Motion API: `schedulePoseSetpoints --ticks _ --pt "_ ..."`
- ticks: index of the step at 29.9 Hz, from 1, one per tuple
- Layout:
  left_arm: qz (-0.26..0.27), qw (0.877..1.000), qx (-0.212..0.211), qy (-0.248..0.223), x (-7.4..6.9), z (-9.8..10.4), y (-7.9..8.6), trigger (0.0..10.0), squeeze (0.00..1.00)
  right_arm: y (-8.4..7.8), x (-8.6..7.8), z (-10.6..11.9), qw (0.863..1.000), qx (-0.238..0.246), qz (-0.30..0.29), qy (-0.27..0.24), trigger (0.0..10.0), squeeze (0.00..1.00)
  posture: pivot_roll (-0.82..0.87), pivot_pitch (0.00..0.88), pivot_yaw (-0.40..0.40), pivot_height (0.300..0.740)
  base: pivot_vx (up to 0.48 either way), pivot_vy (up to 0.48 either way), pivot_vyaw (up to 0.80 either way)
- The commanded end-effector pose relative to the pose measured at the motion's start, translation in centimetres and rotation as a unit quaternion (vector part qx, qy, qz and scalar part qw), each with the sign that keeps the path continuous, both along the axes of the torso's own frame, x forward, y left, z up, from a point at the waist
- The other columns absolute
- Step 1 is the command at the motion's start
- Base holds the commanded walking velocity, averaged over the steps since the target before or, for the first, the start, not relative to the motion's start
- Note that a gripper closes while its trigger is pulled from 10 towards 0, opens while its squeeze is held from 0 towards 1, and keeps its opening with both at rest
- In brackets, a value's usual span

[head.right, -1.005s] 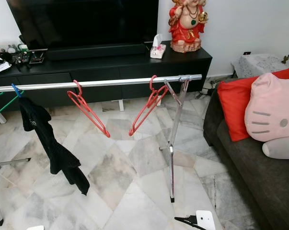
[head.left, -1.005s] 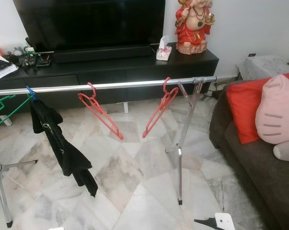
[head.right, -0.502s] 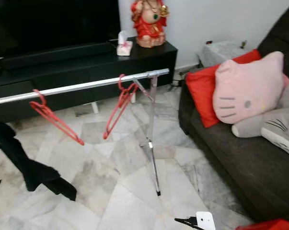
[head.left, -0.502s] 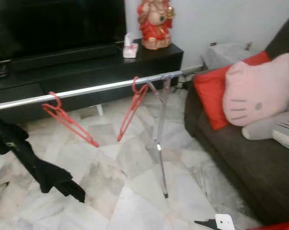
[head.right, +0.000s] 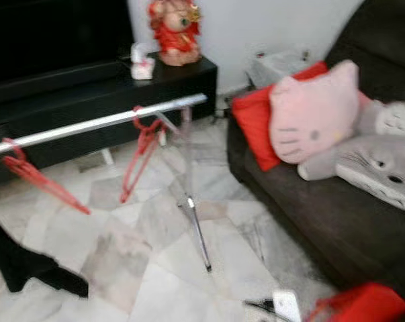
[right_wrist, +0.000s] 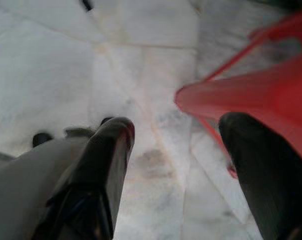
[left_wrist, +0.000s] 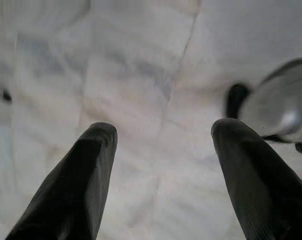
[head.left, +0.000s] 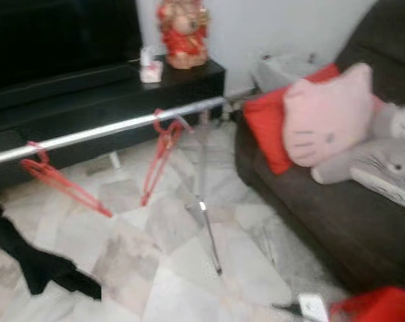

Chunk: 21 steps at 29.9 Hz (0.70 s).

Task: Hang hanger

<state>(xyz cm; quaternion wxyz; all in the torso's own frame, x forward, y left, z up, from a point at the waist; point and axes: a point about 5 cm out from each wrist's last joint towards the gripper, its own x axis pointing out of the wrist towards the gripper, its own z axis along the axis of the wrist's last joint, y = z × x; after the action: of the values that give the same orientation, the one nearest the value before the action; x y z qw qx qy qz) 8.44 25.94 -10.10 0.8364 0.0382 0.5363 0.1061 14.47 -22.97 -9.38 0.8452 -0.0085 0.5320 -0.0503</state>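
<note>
- Hangers: two red hangers hang on the silver rail, one at its end by the stand, one further along.
- We have turned right since a second ago; the sofa now fills our right side, with a red object low down.
- Right gripper is spread apart, gripping nothing, red plastic just beside one finger; we judge we're fetching another hanger.
- Left gripper hangs parted over the marble floor.

Two red hangers are hooked on a silver rail that runs across the room on a thin metal stand. One hanger is hung near the rail's right end, tilted down to the left; the other hanger is hung further left, slanted down to the right. A red plastic object is seen in the right wrist view, blurred, above the marble floor.
</note>
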Motion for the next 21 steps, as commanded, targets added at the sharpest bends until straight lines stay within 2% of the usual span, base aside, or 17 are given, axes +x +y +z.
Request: schedulePoseSetpoints --ticks 1,5,7,10,15,21 --pt "-0.003 1.000 0.009 0.010 -0.50 0.06 0.56 10.0 0.00 0.74 -0.02 -0.18 1.000 0.008 0.002 0.004 10.0 0.00 -0.08 0.000 0.015 0.740 0.000 0.000 -0.77" --pt "-0.003 1.000 0.009 0.010 -0.48 0.06 0.56 10.0 0.00 0.73 0.01 -0.17 1.000 0.008 0.002 0.004 10.0 0.00 -0.08 0.000 0.015 0.740 0.000 0.000 -0.77" --pt "0.002 1.000 0.007 0.014 -1.07 -0.02 0.64 10.0 0.00 0.70 0.09 -0.13 1.000 0.009 0.001 0.003 10.0 0.00 -0.08 0.000 0.014 0.740 0.000 0.000 -0.77" --pt "-0.002 1.000 0.004 0.015 -1.19 -0.14 0.30 10.0 0.00 0.69 0.12 -0.12 1.000 0.009 0.001 0.003 10.0 0.00 -0.08 0.000 0.014 0.740 0.000 0.000 -0.76" --pt "-0.020 1.000 0.007 0.015 -0.98 -0.22 -0.14 10.0 0.00 0.70 0.12 -0.12 1.000 0.010 0.001 0.004 10.0 0.00 -0.08 0.000 0.014 0.740 0.000 -0.111 -0.77" --pt "-0.015 1.000 0.008 0.010 -0.85 -0.11 0.12 10.0 0.00 0.75 0.13 -0.13 1.000 0.011 0.002 0.004 10.0 0.00 -0.08 0.000 0.015 0.740 0.000 -0.097 -0.77"
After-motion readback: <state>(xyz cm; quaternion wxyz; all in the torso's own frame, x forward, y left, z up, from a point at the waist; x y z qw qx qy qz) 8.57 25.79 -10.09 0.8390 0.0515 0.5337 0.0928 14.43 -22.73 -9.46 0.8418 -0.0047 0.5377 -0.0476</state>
